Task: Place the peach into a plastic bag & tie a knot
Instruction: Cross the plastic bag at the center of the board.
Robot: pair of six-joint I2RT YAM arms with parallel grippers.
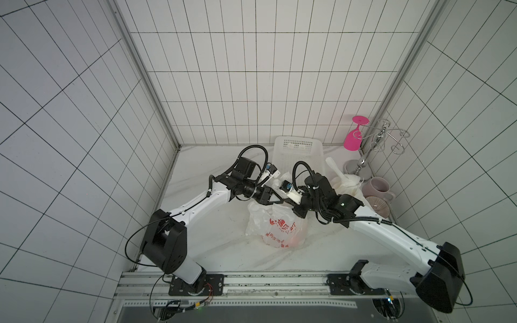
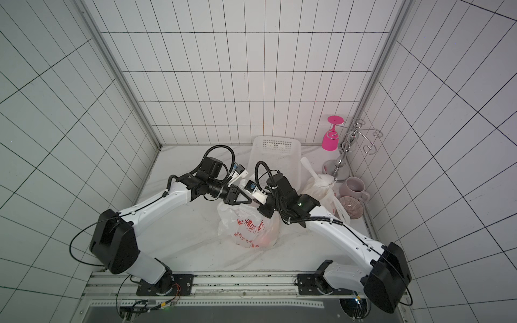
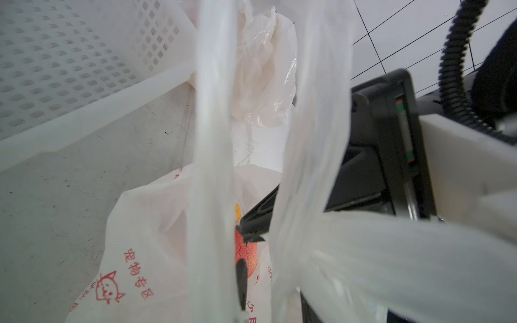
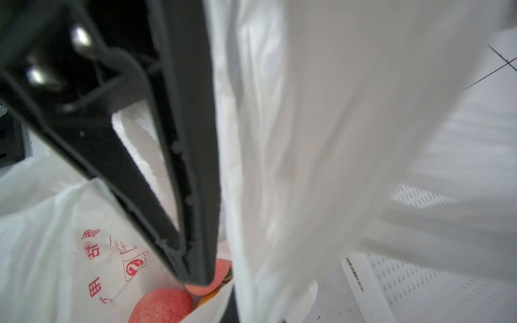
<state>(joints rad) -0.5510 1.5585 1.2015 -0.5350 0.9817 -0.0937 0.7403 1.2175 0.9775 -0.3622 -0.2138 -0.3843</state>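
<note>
Nearest the rail, the plastic bag [image 1: 275,226] with red print sits slumped on the marble table [image 1: 212,240], and the peach [image 4: 162,306] is already down inside it, showing pink through the film, with something orange just beside it. So the bagging looks done and the knot is the step in hand. Right over the bag's mouth the two arms meet nose to nose. The left gripper [image 1: 281,200] points at its partner, and I cannot tell whether its jaws are parted or closed, since the bag's handles [image 3: 212,139] hang loose across its wrist camera. The right gripper [image 1: 291,206] has its jaws pressed together; white film streams past its camera, yet the pinch itself is hidden, so I would not swear it has a handle. No knot shows yet. Next, I reckon, one handle must be crossed over the other, caught and drawn through, with both ends kept taut and the bag left seated. Beyond stands a white basket [image 1: 298,152], and off by the far corner another tied bag [image 1: 345,181]
</note>
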